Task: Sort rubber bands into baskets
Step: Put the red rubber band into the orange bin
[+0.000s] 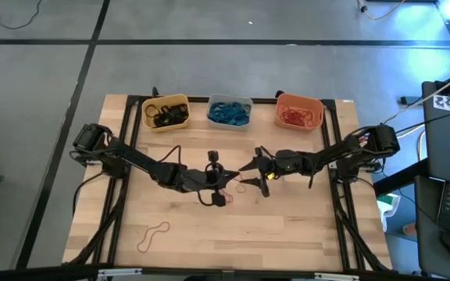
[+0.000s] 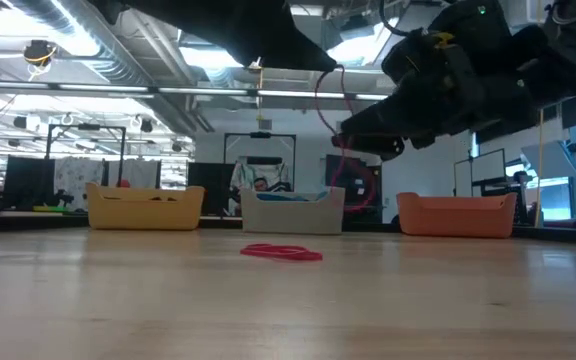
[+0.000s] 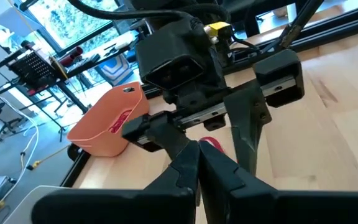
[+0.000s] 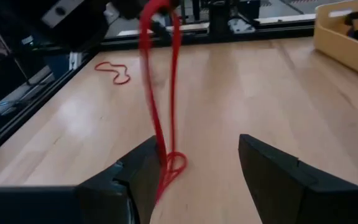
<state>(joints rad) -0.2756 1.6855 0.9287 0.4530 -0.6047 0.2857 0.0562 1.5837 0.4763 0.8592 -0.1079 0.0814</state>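
Note:
My left gripper (image 1: 226, 178) is shut on a red rubber band (image 4: 166, 93) above the table's middle. The band hangs down as a long thin loop (image 2: 334, 130). My right gripper (image 1: 248, 167) faces it from the right, open, with its fingers (image 4: 143, 174) on either side of the band's curled lower end (image 4: 174, 164). I cannot tell whether that end touches a finger. At the far edge stand three baskets: yellow (image 1: 166, 112) with black bands, pale grey (image 1: 230, 111) with blue ones, orange (image 1: 299, 112) with red ones. My left gripper pinches the red band's upper end (image 3: 211, 143) between its two shut fingertips (image 3: 188, 165). The fingers come from the table's left, nearly level. The band hangs slack below them as a narrow loop.
Another red rubber band (image 1: 153, 234) lies loose on the wood near the front left, and shows in the right wrist view too (image 4: 114, 71). Black frame rails (image 1: 341, 203) run along both sides of the table. Bare wood lies between the arms and the front edge.

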